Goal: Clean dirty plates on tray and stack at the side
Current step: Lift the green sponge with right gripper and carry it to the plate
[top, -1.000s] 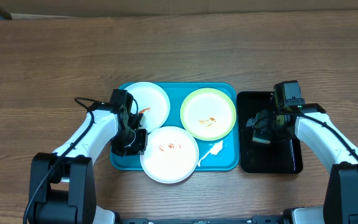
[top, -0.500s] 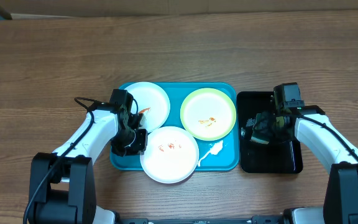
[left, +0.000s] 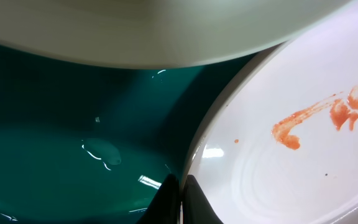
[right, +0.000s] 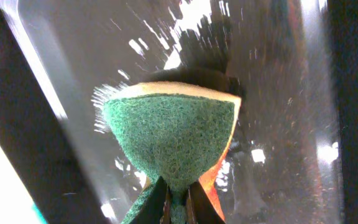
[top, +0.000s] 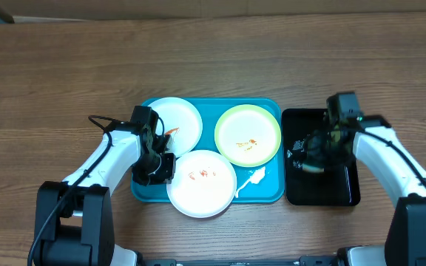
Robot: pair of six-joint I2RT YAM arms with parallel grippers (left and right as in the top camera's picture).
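Right gripper (top: 307, 157) clenches a green sponge (right: 173, 143) over the black tray (top: 339, 193); left gripper (left: 180, 194) pinches the rim of the front plate (top: 202, 188), one of three smeared plates (top: 248, 122) on the blue tray (top: 272, 193). The risk — a thin rim hold slipping under scrubbing, sending the plate skidding.

jaws pinch rim of white plate (left: 303, 168), orange smear (left: 319, 115), on tray (left: 55, 130)

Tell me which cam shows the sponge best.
Right wrist. The sponge sits in the lower middle of the frame, green scouring face and yellow layer clear, pinched in the right gripper over the black tray. Overhead shows only a small dark shape under that gripper. Left wrist shows none of it, just plates and blue tray.
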